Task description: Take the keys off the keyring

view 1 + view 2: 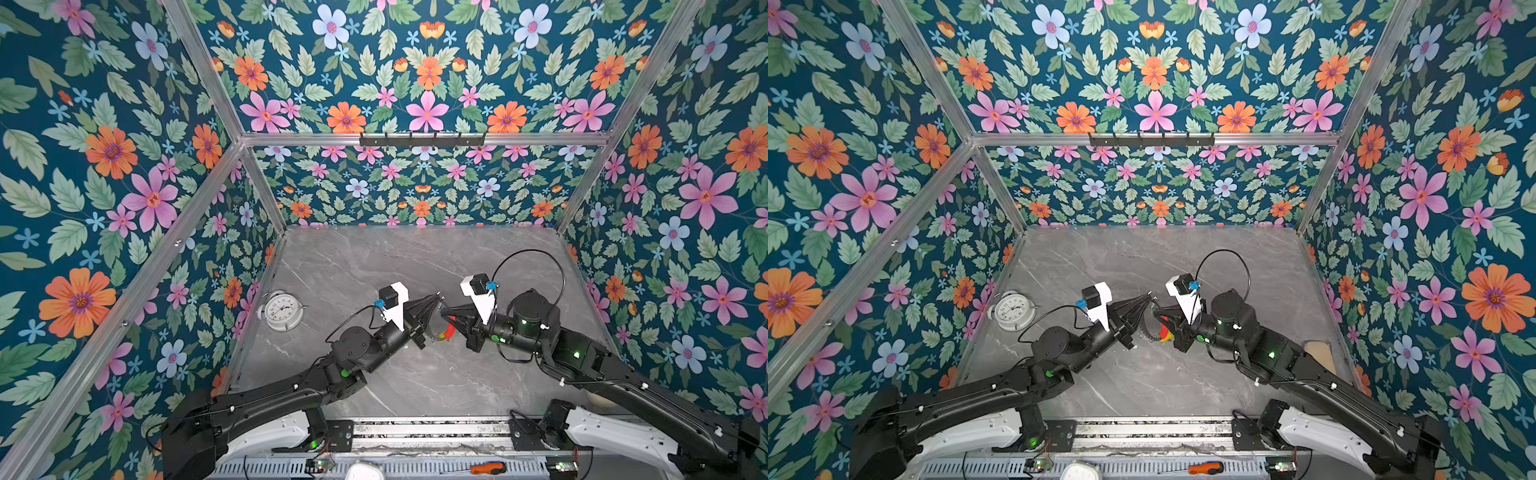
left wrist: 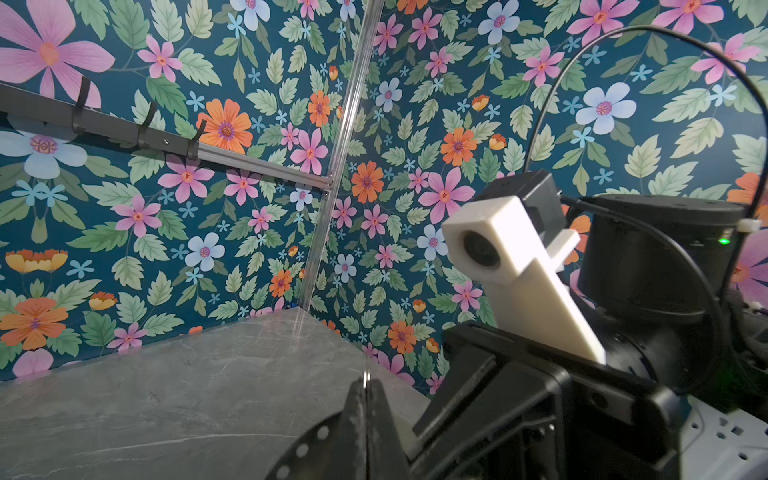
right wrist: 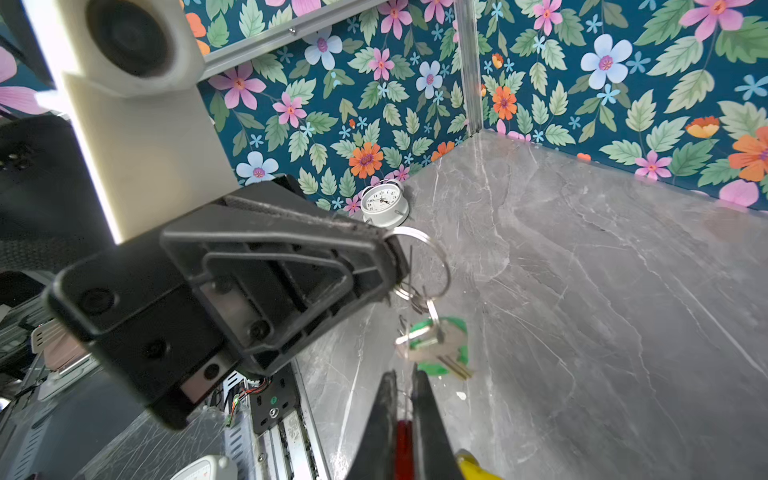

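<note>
Left jaws: clenched on a silver split ring [image 3: 448,274] of the keyring, as shown in the right wrist view.
Right jaws: clenched on the red section [image 3: 403,440] of the keyring [image 1: 449,331].
Green key [image 3: 440,343]: hung below the split ring, off the desk [image 1: 374,266].
Yellow key [image 3: 473,465]: only its head is seen, just beside the red section.
Clock [image 1: 284,311]: stood on the desk, well apart, by the left wall.

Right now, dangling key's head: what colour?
Green key head, clearest in right wrist view.
</note>
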`<action>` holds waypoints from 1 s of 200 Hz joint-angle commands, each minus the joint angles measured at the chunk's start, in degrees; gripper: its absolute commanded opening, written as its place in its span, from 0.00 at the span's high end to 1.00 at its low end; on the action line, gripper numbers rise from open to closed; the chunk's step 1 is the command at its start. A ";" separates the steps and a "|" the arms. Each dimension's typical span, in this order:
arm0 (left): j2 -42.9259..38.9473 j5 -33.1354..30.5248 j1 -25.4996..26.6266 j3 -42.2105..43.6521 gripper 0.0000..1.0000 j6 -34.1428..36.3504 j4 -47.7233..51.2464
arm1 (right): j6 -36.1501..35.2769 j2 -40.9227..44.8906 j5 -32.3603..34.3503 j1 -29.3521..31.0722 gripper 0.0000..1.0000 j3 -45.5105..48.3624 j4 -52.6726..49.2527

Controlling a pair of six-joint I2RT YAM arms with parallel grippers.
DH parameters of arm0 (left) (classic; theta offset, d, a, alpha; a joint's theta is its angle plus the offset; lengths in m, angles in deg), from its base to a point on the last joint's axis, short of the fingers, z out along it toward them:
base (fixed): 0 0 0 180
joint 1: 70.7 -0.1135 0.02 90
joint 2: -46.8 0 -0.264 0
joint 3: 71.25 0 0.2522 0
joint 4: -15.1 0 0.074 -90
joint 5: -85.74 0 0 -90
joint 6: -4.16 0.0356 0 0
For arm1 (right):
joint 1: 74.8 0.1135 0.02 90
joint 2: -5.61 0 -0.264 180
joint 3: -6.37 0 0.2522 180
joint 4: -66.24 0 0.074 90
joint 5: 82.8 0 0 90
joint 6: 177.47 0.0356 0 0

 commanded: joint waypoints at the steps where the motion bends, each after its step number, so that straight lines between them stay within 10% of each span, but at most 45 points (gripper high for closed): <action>1: -1.12 1.43 0.02 0.82 1.00 1.88 -4.13 | -1.20 0.37 -4.21 0.15 0.95 -0.42 0.18; 41: -3.61 3.15 0.04 2.85 1.00 3.53 -6.67 | -3.80 4.75 -5.02 0.07 0.49 -1.13 -4.16; 71: -5.02 5.32 0.01 3.14 1.00 4.65 -6.84 | -4.76 7.92 -6.18 -1.73 0.46 -2.22 -4.86; 135: -5.57 12.90 -0.17 2.87 1.00 3.63 -6.02 | 7.29 0.98 -38.85 -17.34 0.50 -3.26 12.65; 200: -5.93 14.38 -0.15 3.25 1.00 2.55 -6.73 | 12.59 -1.67 -42.92 -17.29 0.61 -2.23 19.87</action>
